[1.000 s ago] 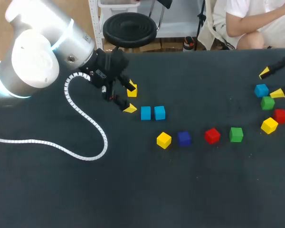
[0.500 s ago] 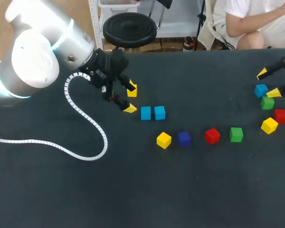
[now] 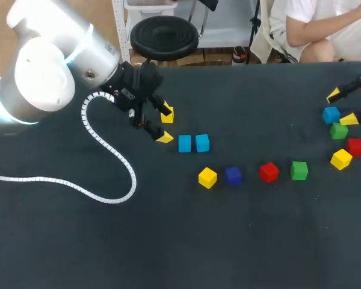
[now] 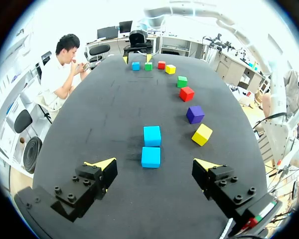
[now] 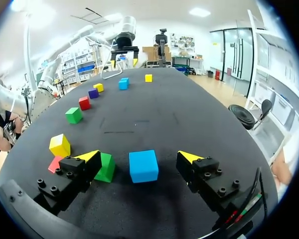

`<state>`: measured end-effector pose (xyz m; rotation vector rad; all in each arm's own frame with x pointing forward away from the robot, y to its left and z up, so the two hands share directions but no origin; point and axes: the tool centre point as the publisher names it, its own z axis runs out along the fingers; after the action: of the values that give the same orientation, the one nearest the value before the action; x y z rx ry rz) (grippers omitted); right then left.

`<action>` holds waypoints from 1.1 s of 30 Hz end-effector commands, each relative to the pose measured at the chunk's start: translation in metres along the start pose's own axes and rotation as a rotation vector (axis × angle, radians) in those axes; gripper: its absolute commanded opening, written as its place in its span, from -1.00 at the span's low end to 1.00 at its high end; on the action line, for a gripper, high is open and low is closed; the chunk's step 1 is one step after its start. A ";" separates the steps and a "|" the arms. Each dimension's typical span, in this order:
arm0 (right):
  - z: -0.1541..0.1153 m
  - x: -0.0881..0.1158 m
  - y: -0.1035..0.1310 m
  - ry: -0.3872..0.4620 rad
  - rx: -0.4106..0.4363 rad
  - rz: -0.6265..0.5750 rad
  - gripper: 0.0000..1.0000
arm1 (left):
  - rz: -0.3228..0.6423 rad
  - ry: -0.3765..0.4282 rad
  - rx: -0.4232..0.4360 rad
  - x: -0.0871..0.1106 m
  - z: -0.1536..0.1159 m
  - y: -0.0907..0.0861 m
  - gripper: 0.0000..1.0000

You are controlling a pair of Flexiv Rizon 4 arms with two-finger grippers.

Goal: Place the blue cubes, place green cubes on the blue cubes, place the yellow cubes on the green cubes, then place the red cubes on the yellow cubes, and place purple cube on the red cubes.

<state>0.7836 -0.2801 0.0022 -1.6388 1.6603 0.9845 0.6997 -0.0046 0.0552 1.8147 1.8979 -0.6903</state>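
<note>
Two light-blue cubes [image 3: 185, 143] [image 3: 202, 142] lie side by side just ahead of my open left gripper [image 3: 164, 125]; its wrist view shows them [image 4: 150, 157] [image 4: 151, 135] beyond the gripper [image 4: 155, 167]. In a row lie a yellow cube [image 3: 207, 177], a purple cube [image 3: 233, 175], a red cube [image 3: 268, 172] and a green cube [image 3: 299, 170]. At the far right my right gripper [image 3: 342, 106] stands open around a third blue cube [image 5: 143, 166], fingers apart from it. Beside it sit a green cube [image 5: 105, 167], a red cube [image 3: 354, 146] and a yellow cube [image 3: 341, 159].
The dark table [image 3: 180, 241] has wide bare room along its near side. My left arm's white cable [image 3: 108, 156] loops over the table's left part. Another yellow cube [image 5: 148, 77] lies far off near my left gripper.
My right gripper's fingers shifted very slightly around the blue cube. The left arm and all the cubes stayed where they were.
</note>
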 end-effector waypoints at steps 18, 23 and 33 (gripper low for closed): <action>-0.023 -0.005 -0.008 -0.034 0.077 -0.076 1.00 | 0.003 -0.003 -0.001 0.001 -0.001 0.000 1.00; -0.016 0.002 -0.019 -0.023 0.072 -0.119 1.00 | 0.003 -0.003 -0.001 0.001 -0.001 0.000 1.00; -0.012 0.008 -0.032 -0.024 0.058 -0.141 1.00 | 0.003 -0.003 -0.001 0.001 -0.001 0.000 1.00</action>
<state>0.8059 -0.2921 0.0017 -1.6628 1.5306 0.8512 0.6997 -0.0047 0.0552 1.8147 1.8980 -0.6902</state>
